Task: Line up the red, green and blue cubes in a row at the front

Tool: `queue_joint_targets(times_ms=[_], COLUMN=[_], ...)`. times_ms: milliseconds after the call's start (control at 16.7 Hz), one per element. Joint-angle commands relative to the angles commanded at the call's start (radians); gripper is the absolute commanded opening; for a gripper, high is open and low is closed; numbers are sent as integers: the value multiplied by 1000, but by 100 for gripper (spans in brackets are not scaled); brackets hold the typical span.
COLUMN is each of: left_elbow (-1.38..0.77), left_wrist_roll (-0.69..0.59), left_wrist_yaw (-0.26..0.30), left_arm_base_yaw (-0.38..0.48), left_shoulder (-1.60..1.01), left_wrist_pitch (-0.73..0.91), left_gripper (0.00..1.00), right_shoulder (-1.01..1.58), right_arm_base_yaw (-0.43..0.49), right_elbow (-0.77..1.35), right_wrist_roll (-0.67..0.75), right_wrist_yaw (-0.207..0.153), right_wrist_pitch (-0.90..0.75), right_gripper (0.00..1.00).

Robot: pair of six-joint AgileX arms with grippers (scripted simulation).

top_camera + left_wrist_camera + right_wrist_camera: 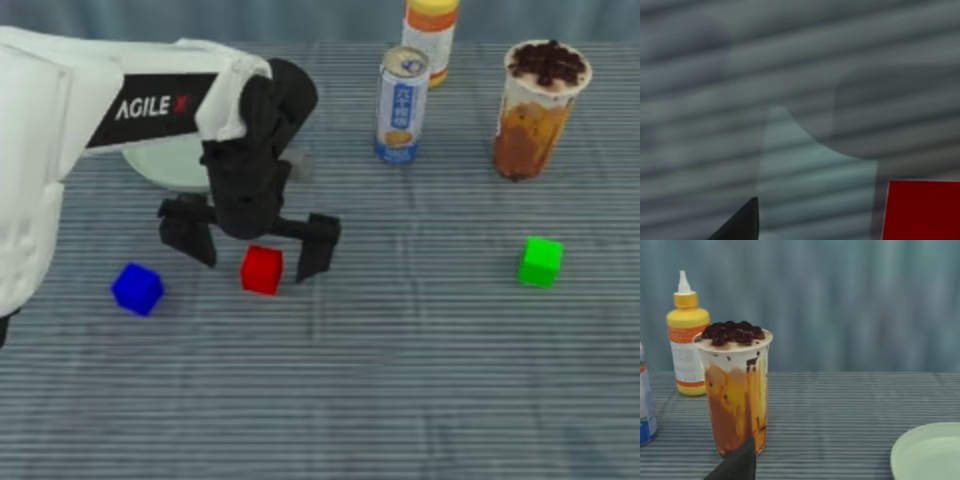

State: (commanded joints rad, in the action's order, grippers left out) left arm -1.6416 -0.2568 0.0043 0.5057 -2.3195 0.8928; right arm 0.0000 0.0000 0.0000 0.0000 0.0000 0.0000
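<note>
Currently the left gripper (258, 248) hovers with jaws spread wide at 12 o'clock of the red cube (262, 269), straddling it loosely. At its 9 o'clock sits the blue cube (137, 288); well apart at 3 o'clock, the green cube (540, 261).

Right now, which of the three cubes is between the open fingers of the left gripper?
The red cube: the left gripper straddles it, while the blue cube and green cube sit apart.

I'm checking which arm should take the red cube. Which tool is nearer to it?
Left. The left tool is open, straddling the red cube with a finger on each side. The right tool is outside the top view, and its wrist camera shows no red cube.
</note>
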Motion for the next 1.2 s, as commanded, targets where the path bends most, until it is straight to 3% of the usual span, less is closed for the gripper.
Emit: queue_joint_targets(times_ms=[60, 840, 1200], left_elbow=[0, 0, 0], left_wrist_roll=[0, 0, 0], left_wrist_yaw=[0, 0, 0], left_arm_base_yaw=[0, 0, 0], left_shoulder=[0, 0, 0], left_wrist_pitch=[0, 0, 0], left_gripper=[100, 2, 0], right_shoulder=[0, 0, 0], right_arm_base_yaw=[0, 0, 0], right_elbow=[0, 0, 0], right_wrist_roll=[0, 0, 0], right_wrist_yaw=[0, 0, 0], right_wrist_pitch=[0, 0, 0], right_gripper=[100, 100, 100])
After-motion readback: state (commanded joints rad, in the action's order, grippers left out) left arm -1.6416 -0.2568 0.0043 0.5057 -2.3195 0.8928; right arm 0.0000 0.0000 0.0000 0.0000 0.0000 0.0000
